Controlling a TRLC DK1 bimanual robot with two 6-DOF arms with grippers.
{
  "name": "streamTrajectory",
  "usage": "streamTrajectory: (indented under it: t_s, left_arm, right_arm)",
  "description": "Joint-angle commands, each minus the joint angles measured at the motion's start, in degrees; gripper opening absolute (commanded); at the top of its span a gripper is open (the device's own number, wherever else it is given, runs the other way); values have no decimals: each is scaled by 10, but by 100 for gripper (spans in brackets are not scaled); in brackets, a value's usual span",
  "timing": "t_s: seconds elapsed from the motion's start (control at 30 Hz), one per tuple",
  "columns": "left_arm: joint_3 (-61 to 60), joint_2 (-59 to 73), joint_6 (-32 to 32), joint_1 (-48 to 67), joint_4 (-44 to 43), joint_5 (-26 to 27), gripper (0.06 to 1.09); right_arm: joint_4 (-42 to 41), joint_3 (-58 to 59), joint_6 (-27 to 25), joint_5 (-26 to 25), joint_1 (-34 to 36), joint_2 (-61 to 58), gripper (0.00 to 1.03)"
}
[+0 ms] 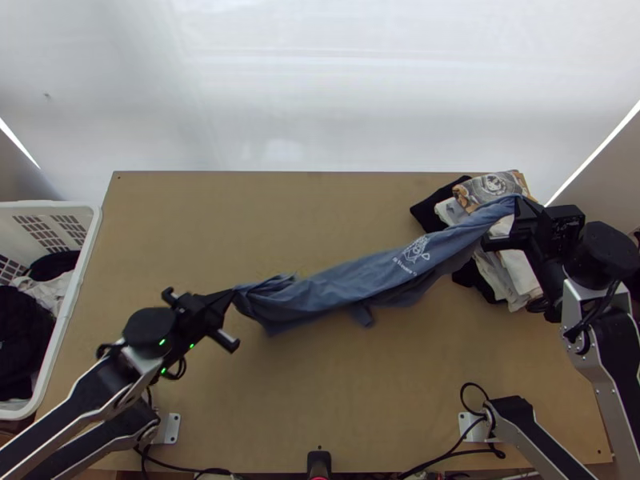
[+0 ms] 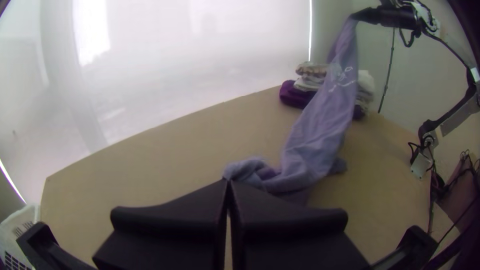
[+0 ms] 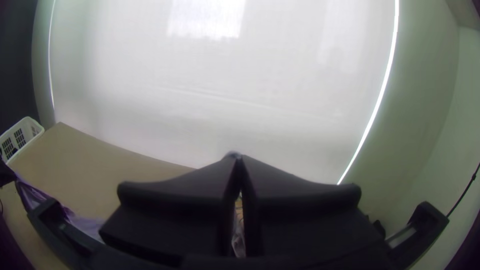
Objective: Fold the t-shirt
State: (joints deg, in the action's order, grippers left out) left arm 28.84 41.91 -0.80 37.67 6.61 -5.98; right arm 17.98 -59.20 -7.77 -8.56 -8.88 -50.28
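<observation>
T-shirt (image 1: 344,284), blue, bunched into a long strip, slanting from left of centre to the upper right of the frame, above folded clothes (image 1: 522,276). If pulled low, that raised end could drag the pile over; laid down unspread, the bunching would likely spoil the fold. Left gripper (image 1: 233,293) and right gripper (image 1: 518,200) each pinch one end, fingers closed
</observation>
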Motion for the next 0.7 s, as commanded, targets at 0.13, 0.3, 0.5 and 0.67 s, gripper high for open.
streamTrajectory:
  t_s: [0.13,0.3,0.5,0.67]
  left_arm:
    - [90,345,7,-134,-189,109,9]
    - [240,506,10,-194,-208,128,9]
    - [387,640,14,-247,-208,129,9]
    - [416,677,12,-251,-201,133,59]
  right_arm:
    - [-6,0,0,2,-2,-12,3]
    - [-7,2,7,2,-16,-14,3]
    - [-6,0,8,2,-17,-17,3]
    - [-7,3,11,2,-24,-18,3]
